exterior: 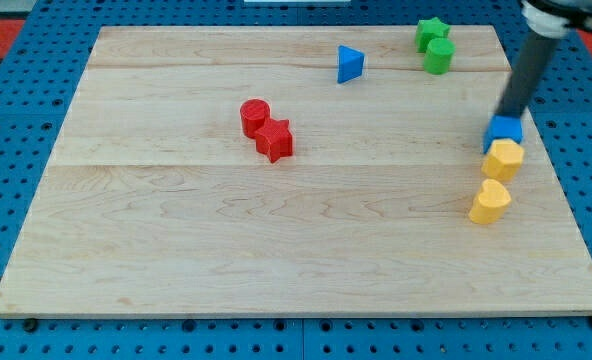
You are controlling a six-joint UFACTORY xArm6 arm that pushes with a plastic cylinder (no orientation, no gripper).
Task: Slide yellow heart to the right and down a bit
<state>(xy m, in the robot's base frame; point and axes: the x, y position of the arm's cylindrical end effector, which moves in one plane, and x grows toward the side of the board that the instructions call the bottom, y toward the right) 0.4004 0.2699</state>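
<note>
1. Gripper: none on this rig, so no jaw state to give. Arm ends in a dark rod, and my tip (503, 117) sits at the view's right, at the top edge of the blue block (506, 129). Whether it touches that block or stands just behind it, cannot tell.
2. Nearest to the view's bottom: yellow heart (490, 203), the task block, at the desk's right side, below the other yellow block, close to it but seemingly a sliver apart. Tip is not on it; two blocks lie between.
3. Next up: yellow block (503, 159), shape looks roughly hexagonal, unsure. It touches or nearly touches the blue block above.
4. These three form a rough column near the right edge of the desk (276, 250).
5. Mid-desk, well apart from the column: red cylinder (255, 116) and red star-like block (274, 139), touching each other.
6. Farther, toward the view's top: blue triangle (349, 63), alone.
7. Farthest: green star (431, 31) with green cylinder (439, 54) just below it, touching.
8. Progress judgement: the heart already sits far right and fairly low, so the slide may be largely done; cannot confirm from one frame. With the tip away from the heart, any remaining nudge right and down needs a re-approach from the heart's upper left, skirting the yellow block.
</note>
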